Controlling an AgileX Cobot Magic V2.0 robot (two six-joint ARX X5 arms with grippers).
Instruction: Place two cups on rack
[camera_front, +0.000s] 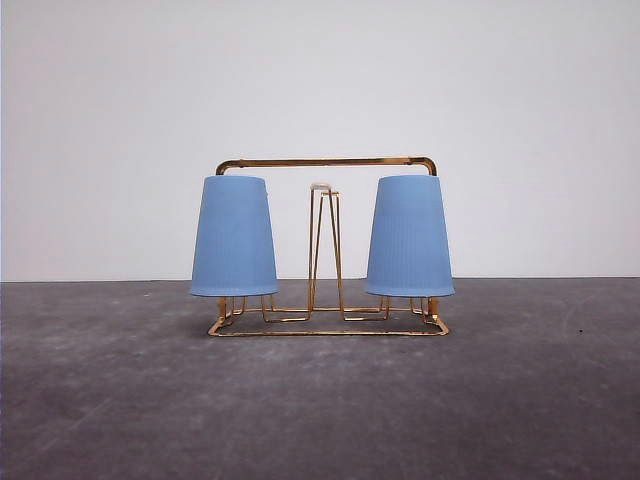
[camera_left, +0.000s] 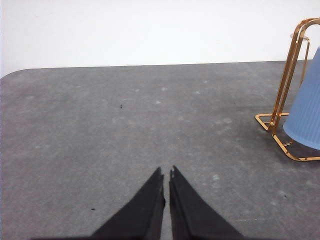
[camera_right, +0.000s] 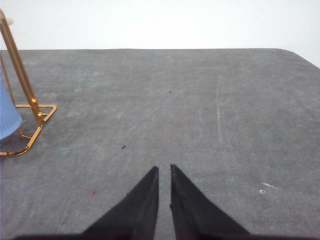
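In the front view, the gold wire rack (camera_front: 327, 248) is standing on the grey table (camera_front: 320, 400) before a white wall (camera_front: 320, 80), and both light-blue cups are sitting upside down on it: the left cup (camera_front: 233, 237) is covering the prongs at the rack's left end, the right cup (camera_front: 409, 237) those at its right end, each with its wide rim hanging just above the flat wire base. Between them the middle pair of prongs (camera_front: 323, 250) is standing bare, its white tip showing at the top. In the left wrist view, the left gripper (camera_left: 166, 175) is hovering over bare table with its dark fingers drawn together, only a thin slit showing between the tips and nothing held; the rack's end and part of a blue cup are showing well apart from it. In the right wrist view, the right gripper (camera_right: 164, 170) is likewise hanging over the table, its fingers nearly closed with a narrow gap and nothing between them, the rack's other end and an edge of a cup lying well away.
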